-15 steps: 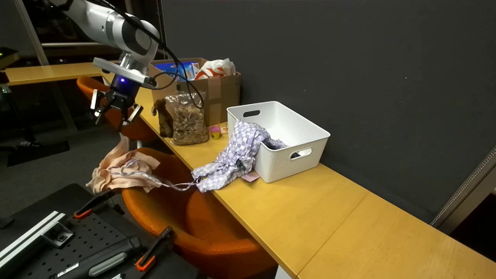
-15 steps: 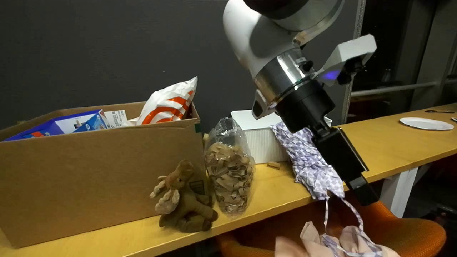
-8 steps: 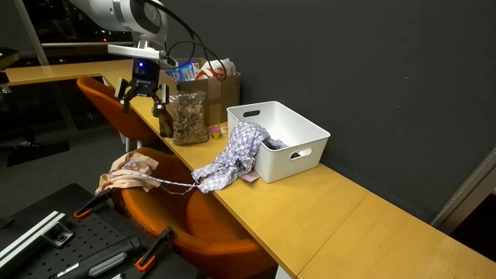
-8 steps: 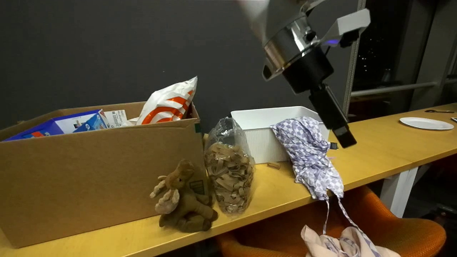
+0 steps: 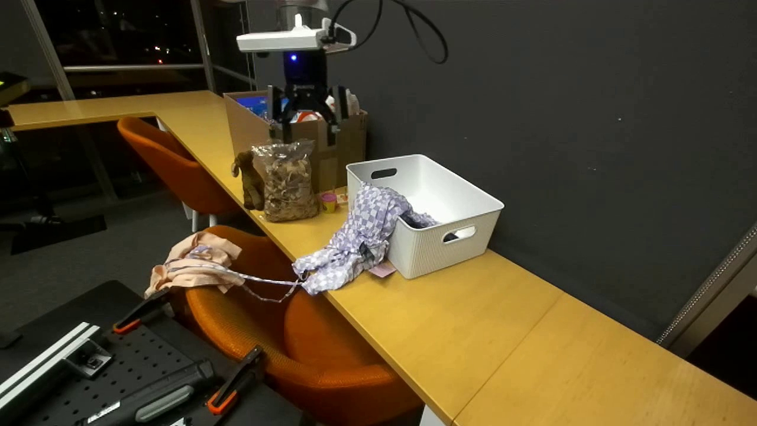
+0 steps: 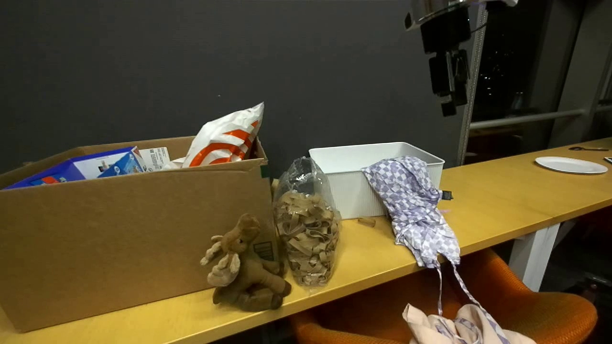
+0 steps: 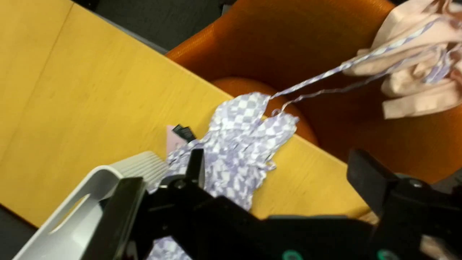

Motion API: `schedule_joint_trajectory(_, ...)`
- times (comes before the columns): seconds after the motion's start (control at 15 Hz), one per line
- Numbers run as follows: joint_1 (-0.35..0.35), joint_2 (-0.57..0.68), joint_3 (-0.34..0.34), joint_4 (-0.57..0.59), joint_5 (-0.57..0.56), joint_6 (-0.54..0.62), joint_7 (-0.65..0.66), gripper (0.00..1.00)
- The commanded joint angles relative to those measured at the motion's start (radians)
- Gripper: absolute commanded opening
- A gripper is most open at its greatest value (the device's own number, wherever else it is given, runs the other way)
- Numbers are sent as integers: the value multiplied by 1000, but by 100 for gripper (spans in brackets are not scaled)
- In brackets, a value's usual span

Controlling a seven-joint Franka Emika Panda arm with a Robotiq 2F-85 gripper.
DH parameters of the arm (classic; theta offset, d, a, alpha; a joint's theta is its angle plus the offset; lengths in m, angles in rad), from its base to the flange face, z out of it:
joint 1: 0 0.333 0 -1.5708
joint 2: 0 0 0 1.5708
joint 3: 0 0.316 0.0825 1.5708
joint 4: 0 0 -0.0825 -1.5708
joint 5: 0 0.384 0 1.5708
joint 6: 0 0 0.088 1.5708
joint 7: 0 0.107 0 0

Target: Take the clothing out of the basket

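Wrist view: my pincer (image 7: 276, 168) hangs spread and empty; the checked garment (image 7: 231, 155) drapes out of the basket (image 7: 143, 166), at eight o'clock, onto the counter (image 7: 90, 97). I judge it light and limp, best pinched by its folds at the basket's rim.

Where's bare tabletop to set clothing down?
Free: the table between the basket and the white plate. Crowded: beside the cardboard box, with the clear bag and plush toy; the patch from basket to table edge, under the checkered garment.
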Motion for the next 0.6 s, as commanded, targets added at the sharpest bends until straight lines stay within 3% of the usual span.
schedule_joint_trajectory(0.0, -50, 59, -43, 21, 2, 205, 57, 100)
schedule_joint_trajectory(0.2, -63, 111, -77, -11, -8, 407, 176, 100)
schedule_joint_trajectory(0.53, -15, 124, -152, -129, -61, 641, 475, 100)
